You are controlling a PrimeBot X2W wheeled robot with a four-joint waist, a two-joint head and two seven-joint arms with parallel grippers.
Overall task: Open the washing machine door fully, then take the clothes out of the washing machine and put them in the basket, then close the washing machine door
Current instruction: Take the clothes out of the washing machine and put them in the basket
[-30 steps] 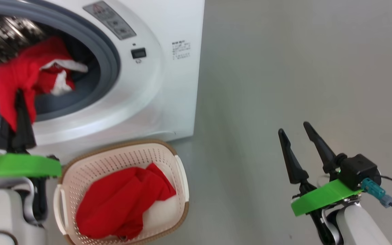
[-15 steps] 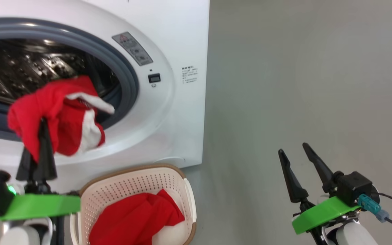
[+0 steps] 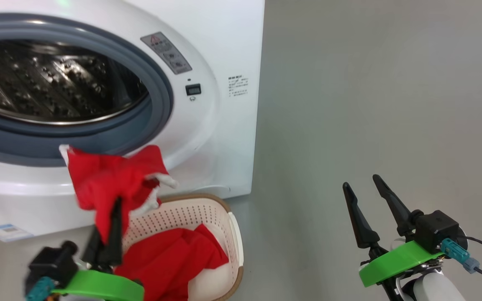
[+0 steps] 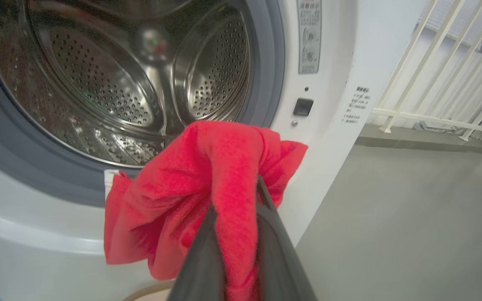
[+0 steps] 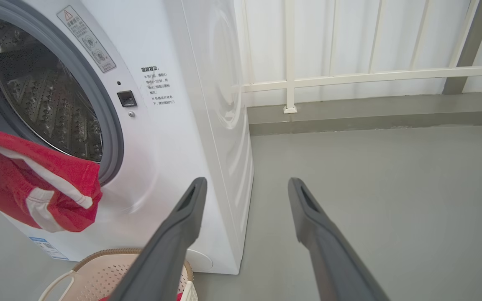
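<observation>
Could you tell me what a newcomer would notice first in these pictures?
The bright red garment pinched in the shut left gripper stands out, hanging before the washing machine, above the basket that holds more red fabric. Behind it gapes the shiny steel drum, with no clothes visible inside. The right gripper stands open at lower right.

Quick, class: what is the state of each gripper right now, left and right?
Left gripper: shut on a red garment.
Right gripper: open, holding nothing.
</observation>
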